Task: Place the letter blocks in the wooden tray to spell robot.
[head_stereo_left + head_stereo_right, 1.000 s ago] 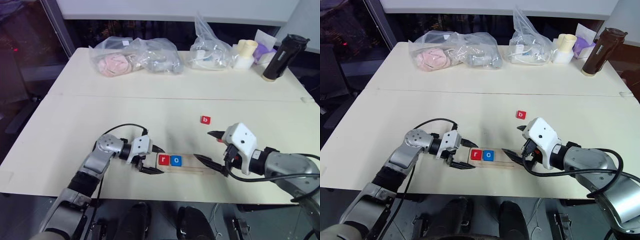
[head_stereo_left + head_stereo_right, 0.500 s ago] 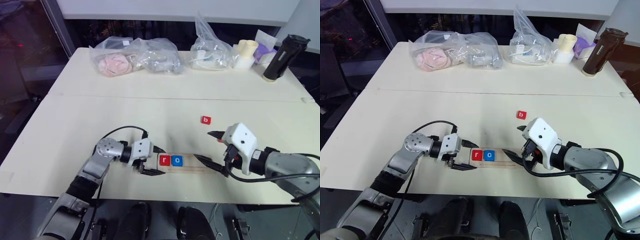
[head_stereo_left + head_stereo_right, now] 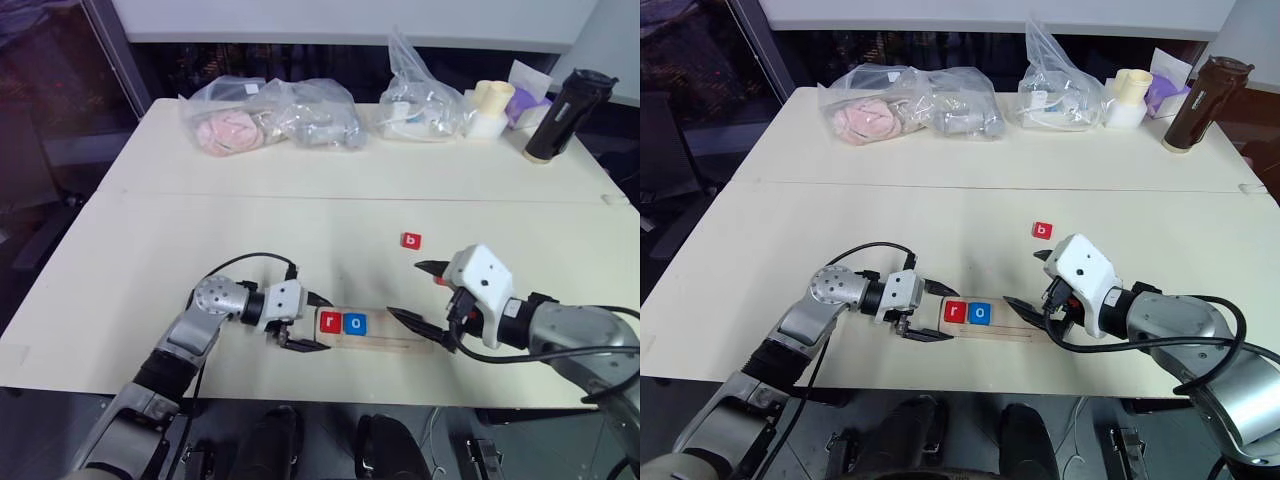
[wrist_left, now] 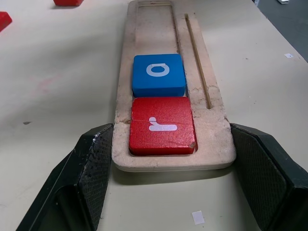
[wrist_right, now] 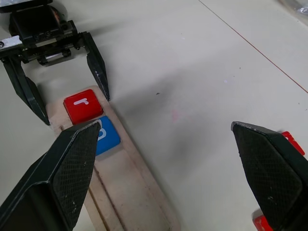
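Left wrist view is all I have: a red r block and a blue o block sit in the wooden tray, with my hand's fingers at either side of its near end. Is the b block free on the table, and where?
Observer: Yes. The small red square block with a white b lies flat on the cream table, on the far side of the long pale-wood tray and apart from it, with nothing touching it.
Operator: Is the right hand anywhere near it?
Observer: The right hand hangs open and empty above the unfilled part of the tray, between the tray and the b block.
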Controlling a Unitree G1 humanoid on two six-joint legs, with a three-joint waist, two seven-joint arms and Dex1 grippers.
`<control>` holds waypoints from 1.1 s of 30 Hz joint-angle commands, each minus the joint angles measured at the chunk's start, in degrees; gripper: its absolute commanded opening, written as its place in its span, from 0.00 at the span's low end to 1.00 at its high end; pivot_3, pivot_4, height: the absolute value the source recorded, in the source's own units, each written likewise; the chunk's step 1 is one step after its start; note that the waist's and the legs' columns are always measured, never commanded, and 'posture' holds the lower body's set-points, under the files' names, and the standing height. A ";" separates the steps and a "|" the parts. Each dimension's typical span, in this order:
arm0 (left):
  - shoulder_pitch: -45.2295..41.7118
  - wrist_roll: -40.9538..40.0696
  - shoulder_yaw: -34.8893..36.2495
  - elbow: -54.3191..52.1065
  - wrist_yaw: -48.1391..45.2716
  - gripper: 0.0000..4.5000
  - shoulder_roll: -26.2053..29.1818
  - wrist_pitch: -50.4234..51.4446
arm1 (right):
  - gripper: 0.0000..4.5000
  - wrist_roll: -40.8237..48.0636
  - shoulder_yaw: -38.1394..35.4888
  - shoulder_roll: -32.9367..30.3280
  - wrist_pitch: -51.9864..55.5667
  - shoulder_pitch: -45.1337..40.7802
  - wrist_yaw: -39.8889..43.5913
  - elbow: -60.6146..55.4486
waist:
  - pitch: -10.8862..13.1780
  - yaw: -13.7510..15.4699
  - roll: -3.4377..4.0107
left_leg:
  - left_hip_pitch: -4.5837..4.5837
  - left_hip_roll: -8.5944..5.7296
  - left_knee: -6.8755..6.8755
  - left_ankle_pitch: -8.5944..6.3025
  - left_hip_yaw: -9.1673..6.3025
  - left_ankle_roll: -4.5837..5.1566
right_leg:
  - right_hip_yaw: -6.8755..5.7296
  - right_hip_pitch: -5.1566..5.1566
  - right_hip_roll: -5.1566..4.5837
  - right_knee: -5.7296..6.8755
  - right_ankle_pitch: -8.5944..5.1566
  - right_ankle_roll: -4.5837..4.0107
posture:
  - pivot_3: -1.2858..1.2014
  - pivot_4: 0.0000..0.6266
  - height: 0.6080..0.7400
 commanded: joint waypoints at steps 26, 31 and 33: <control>1.77 -0.60 -0.23 -3.52 1.01 0.99 2.98 6.25 | 1.00 0.00 0.95 0.16 -0.11 -1.77 -0.93 -1.44 | -0.05 -0.06 0.07 | 0.00 0.04 -0.07 -0.02 0.03 0.03 | 0.02 -0.04 0.03 -0.06 0.00 -0.01 | 0.52 0.24 1.00; 1.87 -1.20 -0.21 -2.95 1.98 0.99 2.69 5.32 | 1.00 -0.01 1.14 0.32 -0.18 -1.79 -0.96 -1.46 | -0.05 -0.05 0.07 | -0.01 0.04 -0.07 -0.02 0.04 0.03 | 0.02 -0.03 0.02 -0.06 0.01 -0.02 | 0.52 0.24 1.00; 1.90 -1.51 -0.19 -2.92 2.25 0.99 2.59 5.22 | 1.00 -0.01 1.21 0.39 -0.19 -1.80 -1.00 -1.50 | -0.05 -0.05 0.07 | -0.01 0.04 -0.07 -0.02 0.04 0.03 | 0.02 -0.04 0.02 -0.06 0.01 -0.03 | 0.52 0.24 1.00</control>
